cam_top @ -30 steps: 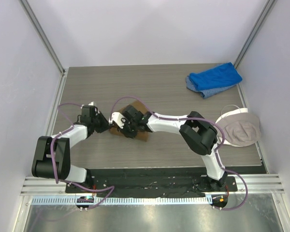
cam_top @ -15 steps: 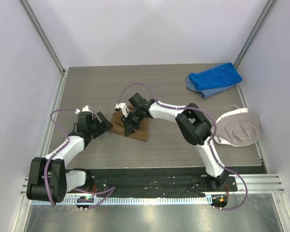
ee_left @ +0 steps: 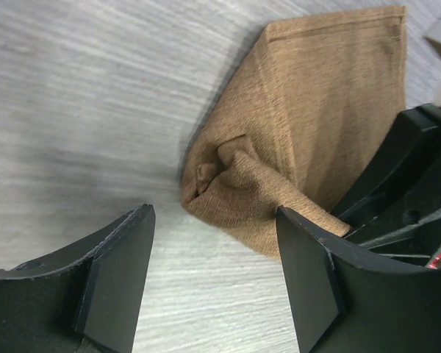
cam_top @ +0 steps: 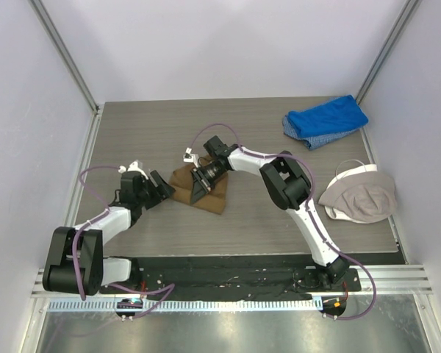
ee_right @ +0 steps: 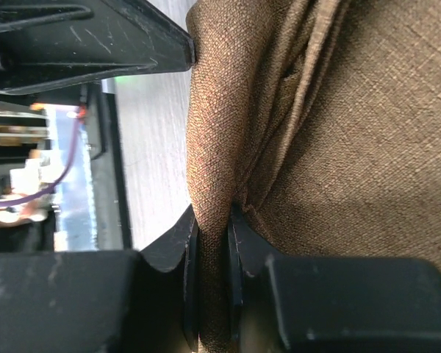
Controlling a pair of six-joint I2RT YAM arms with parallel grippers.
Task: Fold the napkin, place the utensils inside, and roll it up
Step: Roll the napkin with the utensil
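On woodgrain table (cam_top: 132,140), bunched woven napkin (ee_left: 323,110)

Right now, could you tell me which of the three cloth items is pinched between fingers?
The tan-brown napkin mid-table: the right arm's fingers clamp a fold of it. The blue cloth and beige cap lie apart, untouched, on the right.

Three cloth things and two grippers on one desk (cam_top: 250,136).
One tan napkin (cam_top: 217,200); one blue cloth (cam_top: 325,120), well apart to the right and behind the napkin; one beige-and-white cap (cam_top: 359,195), to the right of the napkin; two grippers: the left gripper (cam_top: 164,188) just left of the napkin, the right gripper (ee_right: 213,220) on it.
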